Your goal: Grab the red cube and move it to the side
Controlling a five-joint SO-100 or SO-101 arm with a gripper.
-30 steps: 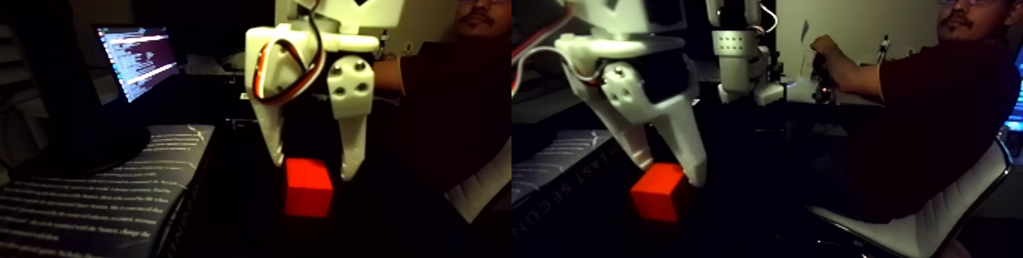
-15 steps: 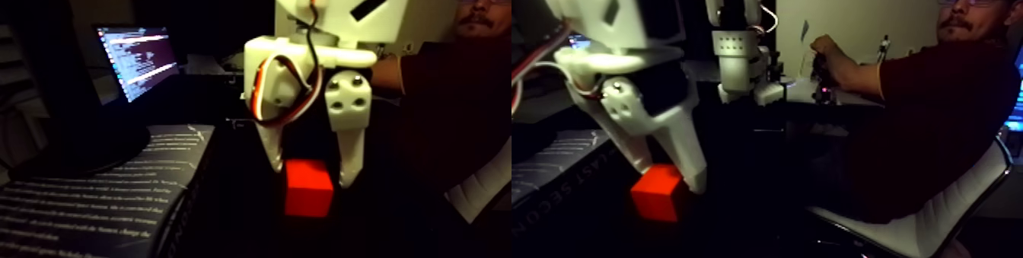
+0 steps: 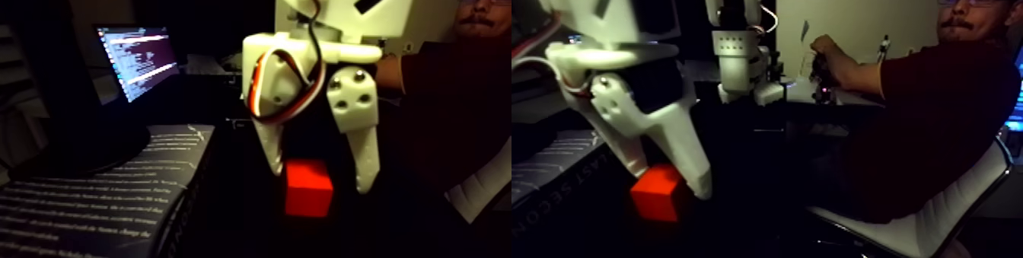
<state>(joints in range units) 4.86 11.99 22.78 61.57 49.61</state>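
Item 1: hand (image 3: 320,183), white printed plastic, two tapered fingers pointing down, red, white and black wiring looped across its body. State: spread, the fingers standing either side of the cube's upper half with a gap showing at each side in the left half of the fixed view; nothing pinched. In the right half, the nearer finger crosses in front of the cube's upper right corner.

Item 2: red cube (image 3: 308,192), bright red-orange, plain matte faces, resting on the dark worktop (image 3: 228,223) directly below the hand, at 6 o'clock from its body.

Item 3: closed book (image 3: 91,196) with lines of pale print, lying at 9 o'clock from the cube, well apart.

Item 4: laptop screen (image 3: 138,59), lit, text on dark ground, at 10 o'clock from the cube, far back.

Item 5: seated person (image 3: 936,124) in a dark shirt, at 3 o'clock, one hand on a second arm's handle (image 3: 822,71).
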